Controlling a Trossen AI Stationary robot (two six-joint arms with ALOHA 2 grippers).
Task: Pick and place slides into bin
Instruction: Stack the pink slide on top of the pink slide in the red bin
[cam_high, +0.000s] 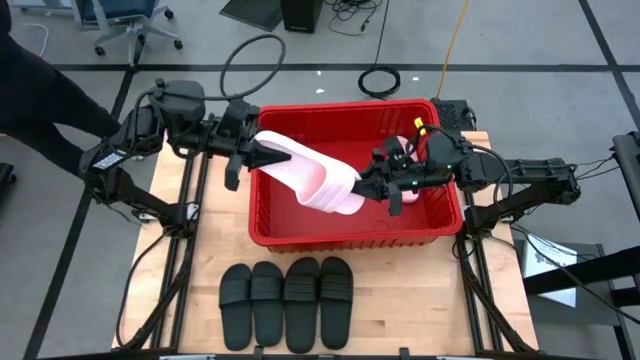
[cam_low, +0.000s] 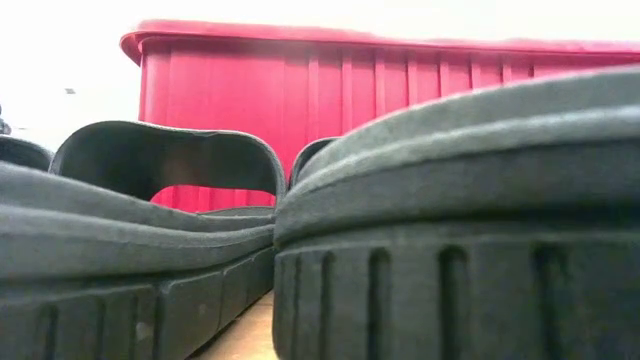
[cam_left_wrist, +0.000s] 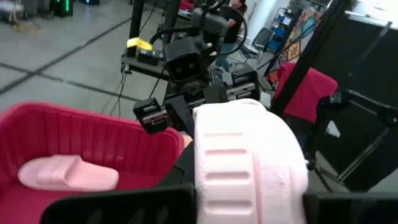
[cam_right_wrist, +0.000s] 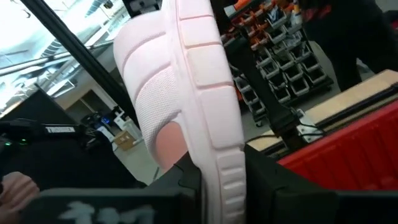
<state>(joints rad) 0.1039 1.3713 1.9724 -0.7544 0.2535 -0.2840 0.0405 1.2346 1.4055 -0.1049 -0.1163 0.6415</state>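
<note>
Slides come first: four black slides (cam_high: 286, 303) lie side by side on the table (cam_high: 420, 300), at its near edge, just in front of the bin (cam_high: 268, 222). Above the red bin, a pale pink slide (cam_high: 312, 178) is held between both arms, tilted. Left hand (cam_high: 252, 155) is clamped on one end of it, and right hand (cam_high: 372, 184) is clamped on the other end, both narrow around its sole. A second pink slide (cam_left_wrist: 67, 173) lies on the bin's floor, by the far right corner.
</note>
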